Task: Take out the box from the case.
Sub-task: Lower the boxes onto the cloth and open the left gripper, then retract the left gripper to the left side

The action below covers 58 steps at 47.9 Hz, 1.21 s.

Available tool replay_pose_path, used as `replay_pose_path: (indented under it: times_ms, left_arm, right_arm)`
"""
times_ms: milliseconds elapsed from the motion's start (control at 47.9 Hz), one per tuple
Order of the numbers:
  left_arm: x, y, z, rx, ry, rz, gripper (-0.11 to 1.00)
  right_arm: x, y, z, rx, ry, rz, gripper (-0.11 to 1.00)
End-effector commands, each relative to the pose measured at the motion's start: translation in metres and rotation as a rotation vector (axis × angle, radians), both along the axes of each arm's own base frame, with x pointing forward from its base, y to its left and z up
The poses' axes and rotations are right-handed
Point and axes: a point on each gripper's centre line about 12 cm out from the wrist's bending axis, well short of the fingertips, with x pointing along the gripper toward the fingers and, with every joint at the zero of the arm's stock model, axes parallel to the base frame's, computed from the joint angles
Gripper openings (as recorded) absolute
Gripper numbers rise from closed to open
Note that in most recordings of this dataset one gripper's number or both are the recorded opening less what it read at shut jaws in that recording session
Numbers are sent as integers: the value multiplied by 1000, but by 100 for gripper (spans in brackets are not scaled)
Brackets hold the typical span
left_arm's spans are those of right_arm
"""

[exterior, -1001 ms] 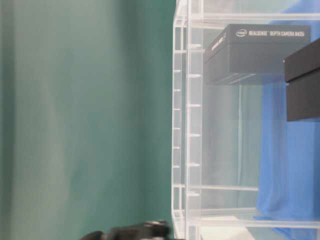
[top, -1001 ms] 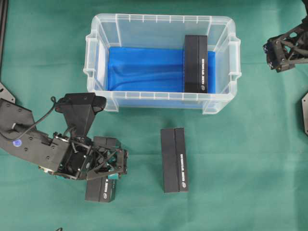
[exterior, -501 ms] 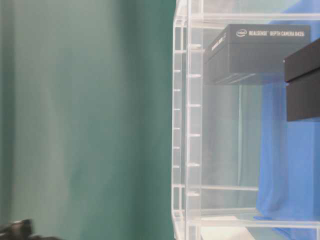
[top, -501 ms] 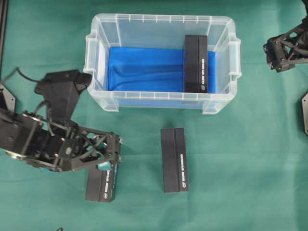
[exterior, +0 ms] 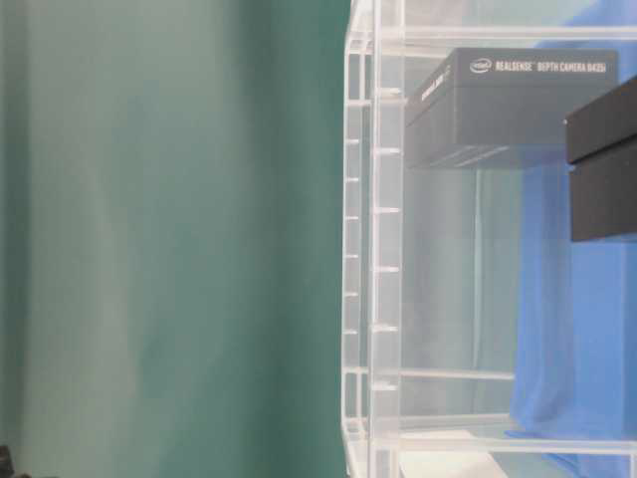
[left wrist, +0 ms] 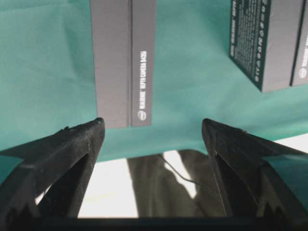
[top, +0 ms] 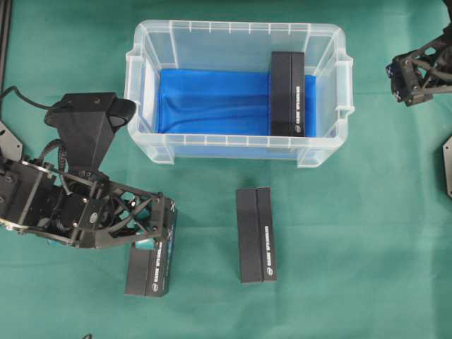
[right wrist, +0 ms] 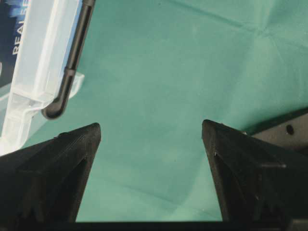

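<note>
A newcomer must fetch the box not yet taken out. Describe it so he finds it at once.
Find the clear plastic case with blue cloth on its bottom, at the top of the overhead view. The box stands along its right end, dark grey with white print down one side. Two look-alike boxes lie on the green cloth outside; only this one is within the walls.
</note>
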Motion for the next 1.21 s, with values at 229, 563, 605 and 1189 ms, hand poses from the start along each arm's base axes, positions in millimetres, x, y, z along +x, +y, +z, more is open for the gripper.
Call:
replay_pose_path:
  times_ms: [229, 563, 605, 1189]
  left_arm:
    - [-40, -10, 4, -6, -11, -57, 87]
    - [-80, -6, 2, -12, 6, -69, 87]
    - [-81, -5, 2, -12, 5, -70, 87]
    - [-92, 65, 2, 46, 26, 4, 87]
  right_arm:
    - [0, 0, 5, -8, -17, 1, 83]
    - [0, 0, 5, -8, -17, -2, 83]
    - [0, 0, 5, -8, -17, -2, 83]
    - [0, 0, 5, -7, -18, -6, 83]
